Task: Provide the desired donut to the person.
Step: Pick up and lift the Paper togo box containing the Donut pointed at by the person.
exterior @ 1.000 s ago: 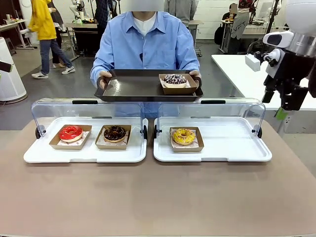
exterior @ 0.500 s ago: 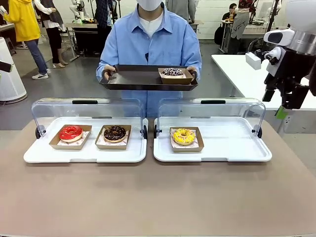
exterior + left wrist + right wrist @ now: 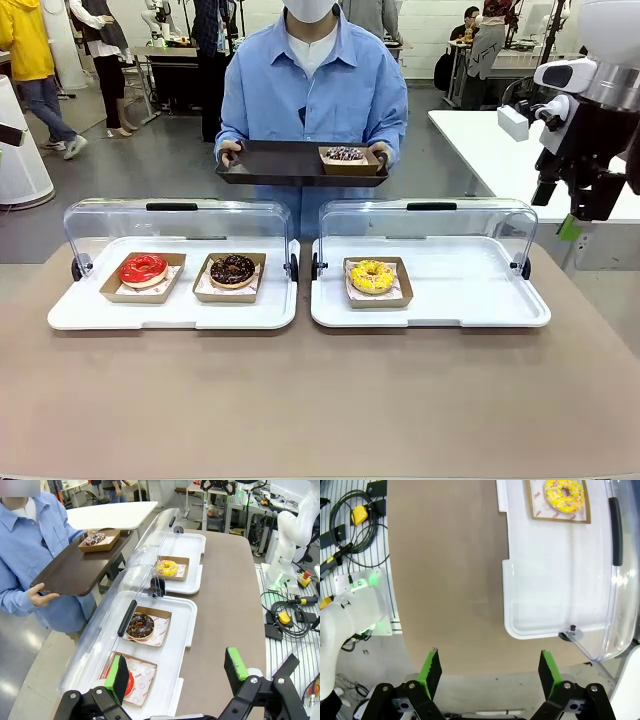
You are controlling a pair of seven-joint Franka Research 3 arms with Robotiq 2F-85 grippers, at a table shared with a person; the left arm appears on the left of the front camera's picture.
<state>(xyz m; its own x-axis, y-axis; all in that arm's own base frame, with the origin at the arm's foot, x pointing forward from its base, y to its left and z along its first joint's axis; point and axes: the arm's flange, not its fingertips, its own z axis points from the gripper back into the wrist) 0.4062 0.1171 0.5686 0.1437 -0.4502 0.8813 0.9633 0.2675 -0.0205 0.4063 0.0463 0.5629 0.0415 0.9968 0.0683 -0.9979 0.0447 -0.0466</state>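
Person (image 3: 312, 90) stands at the far side of the worktop (image 3: 320, 400), holding a dark tray (image 3: 270, 160) level with both hands, one at each end. Judged reason: a flat tray keeps the boxed load from sliding.

Task's thing: the sprinkled donut (image 3: 345, 154) sits in its card box on that tray, at the end toward the robot's right and well apart from the cases. Judgement: handover looks complete, nothing left to pick.

Two white cases on the worktop, side by side. Both clear lids (image 3: 175, 225) are tipped back toward the person, which leaves the near side free for reaching in.
- Left case: red donut (image 3: 143, 268) and chocolate donut (image 3: 232, 268), each in its own box, near each other.
- Right case: yellow donut (image 3: 372, 275) at the left end. The rest of the floor is bare, probably where the sprinkled one belonged.

Left fingers (image 3: 120, 677): spread wide, nothing between them, hanging off to the left of the left case.

Right fingers (image 3: 431, 672): spread wide, empty, looking down on the worktop edge and a corner of the right case. The right arm is held high and off to the side, out of the person's way.
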